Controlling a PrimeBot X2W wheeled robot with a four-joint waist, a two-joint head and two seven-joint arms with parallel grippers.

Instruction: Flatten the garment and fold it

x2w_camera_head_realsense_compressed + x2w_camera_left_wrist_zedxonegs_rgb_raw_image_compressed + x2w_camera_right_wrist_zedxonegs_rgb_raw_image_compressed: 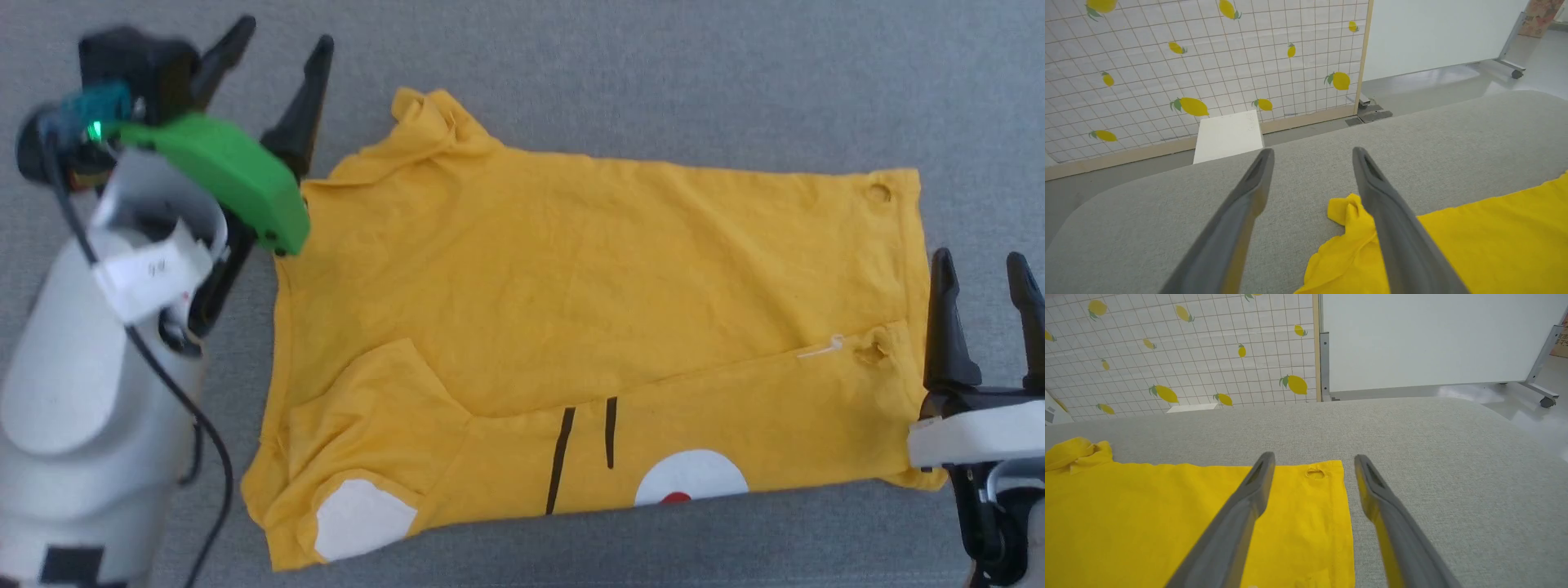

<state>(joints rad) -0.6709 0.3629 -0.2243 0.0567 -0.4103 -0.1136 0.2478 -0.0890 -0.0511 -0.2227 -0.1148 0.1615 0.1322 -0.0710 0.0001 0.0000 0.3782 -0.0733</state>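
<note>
left gripper (282, 41): upper left of head view; fingers stood wide apart, holding nothing, one finger above the shirt's bunched sleeve.
right gripper (980, 261): lower right; fingers wide apart, empty, beside the hem.
shirt (571, 286): lay sideways mid-frame on grey surface (653, 49), lower edge folded over.

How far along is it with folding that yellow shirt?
Done: the garment lies spread on the grey surface, its near long side folded over, showing black stripes. In hand: nothing; the left gripper by the far sleeve and the right gripper beside the hem are both open. Left: that sleeve is bunched, and the far side looks unfolded.
</note>
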